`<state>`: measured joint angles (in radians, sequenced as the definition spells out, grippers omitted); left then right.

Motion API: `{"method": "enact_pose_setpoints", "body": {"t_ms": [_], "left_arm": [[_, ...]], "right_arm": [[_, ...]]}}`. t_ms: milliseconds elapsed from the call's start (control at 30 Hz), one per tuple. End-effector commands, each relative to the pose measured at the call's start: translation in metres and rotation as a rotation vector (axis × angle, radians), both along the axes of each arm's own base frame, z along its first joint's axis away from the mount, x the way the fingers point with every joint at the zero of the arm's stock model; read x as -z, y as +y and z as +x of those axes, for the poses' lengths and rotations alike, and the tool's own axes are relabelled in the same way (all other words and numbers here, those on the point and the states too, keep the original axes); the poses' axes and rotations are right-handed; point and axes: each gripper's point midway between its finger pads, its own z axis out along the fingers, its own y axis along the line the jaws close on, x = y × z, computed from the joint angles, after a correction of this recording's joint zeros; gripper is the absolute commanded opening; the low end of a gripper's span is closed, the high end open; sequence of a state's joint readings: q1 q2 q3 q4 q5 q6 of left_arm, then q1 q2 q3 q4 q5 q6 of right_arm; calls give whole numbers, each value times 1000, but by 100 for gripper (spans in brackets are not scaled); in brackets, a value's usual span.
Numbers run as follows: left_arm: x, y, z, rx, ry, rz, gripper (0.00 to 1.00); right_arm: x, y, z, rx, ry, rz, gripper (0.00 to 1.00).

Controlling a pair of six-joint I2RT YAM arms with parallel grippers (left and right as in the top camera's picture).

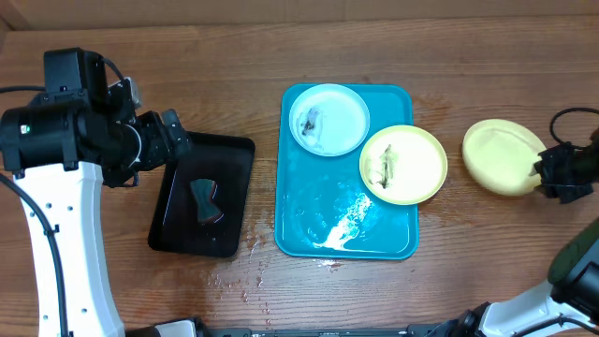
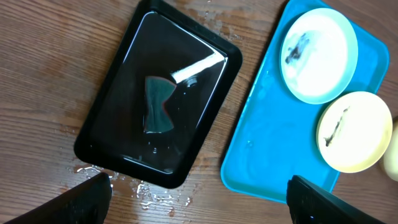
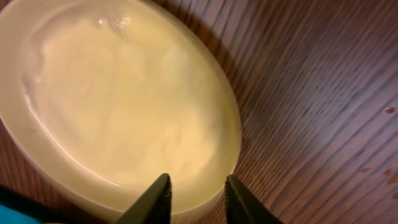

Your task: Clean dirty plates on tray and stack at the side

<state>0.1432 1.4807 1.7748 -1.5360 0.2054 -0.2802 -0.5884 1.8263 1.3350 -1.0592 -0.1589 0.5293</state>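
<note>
The turquoise tray (image 1: 309, 215) lies mid-table and looks wet; it also shows in the left wrist view (image 2: 261, 143). On it sit a pale mint plate (image 1: 329, 118) (image 2: 318, 55) with a dark smear and a yellow-green plate (image 1: 404, 165) (image 2: 354, 132) with a smear. A third pale yellow plate (image 1: 501, 154) (image 3: 124, 93) is on the wood to the right of the tray, slightly tilted. My right gripper (image 1: 545, 173) (image 3: 198, 180) is partly open at its right rim. My left gripper (image 1: 173, 136) (image 2: 199, 202) is open and empty, high above the black tray.
A narrow black tray (image 1: 234, 150) (image 2: 99, 124) stands left of the turquoise tray and holds a dark sponge (image 1: 206, 201) (image 2: 158, 106). Water drops (image 1: 239, 281) lie on the wood near its front corner.
</note>
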Motion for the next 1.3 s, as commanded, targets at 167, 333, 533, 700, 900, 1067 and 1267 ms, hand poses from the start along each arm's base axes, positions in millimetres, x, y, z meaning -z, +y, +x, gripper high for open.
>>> {"method": "enact_pose_setpoints", "body": {"t_ms": [167,333,533,700,900,1067,1267], "left_arm": [[24,-11,6,67,54,48,88],[51,-7,-1,32,130,121,90],[85,-2,-11,20,211,149,91],[121,-2,-16,24,258,147,91],[171,-3,-26,5,299,138,88],[201,-3,-36,-1,318,135,88],[221,-15,-29,40,263,121,89]], "right_arm": [[-44,71,46,-453,-229,-35,41],[-31,123,58,-682,-191,-113,65],[13,143,54,-761,-56,-265,77],[28,155,45,-740,-29,-205,19],[28,168,37,-750,-31,-124,4],[20,178,27,-764,-22,-77,4],[-5,220,-7,-922,8,-28,4]]}}
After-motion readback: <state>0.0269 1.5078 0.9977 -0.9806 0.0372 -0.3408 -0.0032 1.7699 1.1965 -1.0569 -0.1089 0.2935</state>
